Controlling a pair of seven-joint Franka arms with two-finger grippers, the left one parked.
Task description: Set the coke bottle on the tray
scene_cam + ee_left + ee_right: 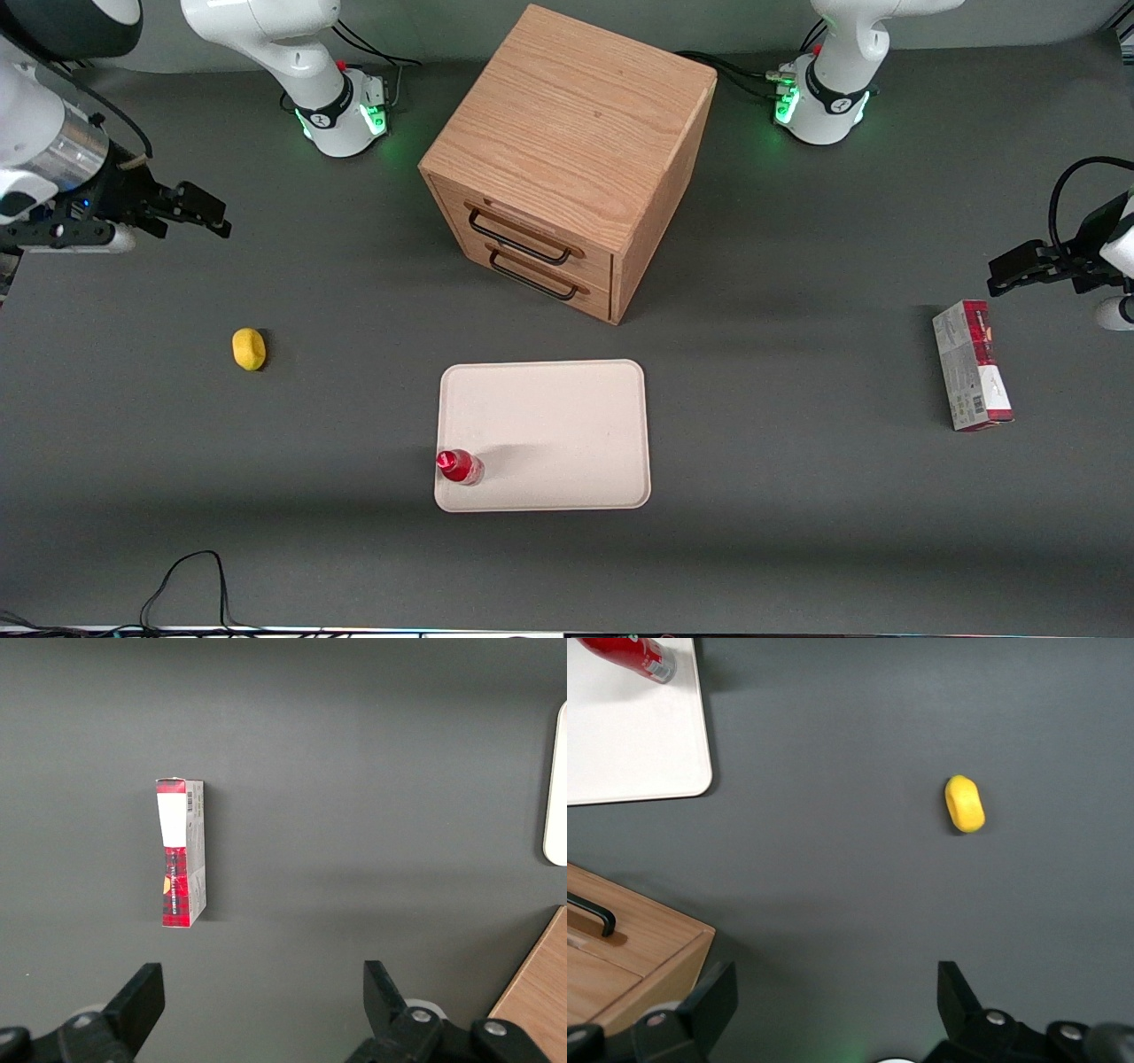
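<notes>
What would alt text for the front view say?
A small red coke bottle stands upright on a beige tray in front of a wooden drawer cabinet. The working arm's gripper, jaws open, hangs apart, above a lemon.

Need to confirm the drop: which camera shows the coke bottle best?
The front view: the whole coke bottle stands upright on the tray, at a near corner. The right wrist view clips it at the frame edge; the left wrist view misses it. The hand is open, far off.

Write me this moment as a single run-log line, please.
coke bottle: upright on tray, near its corner | gripper: open, empty, raised at working arm's end | lemon: on table | task: appears done
</notes>
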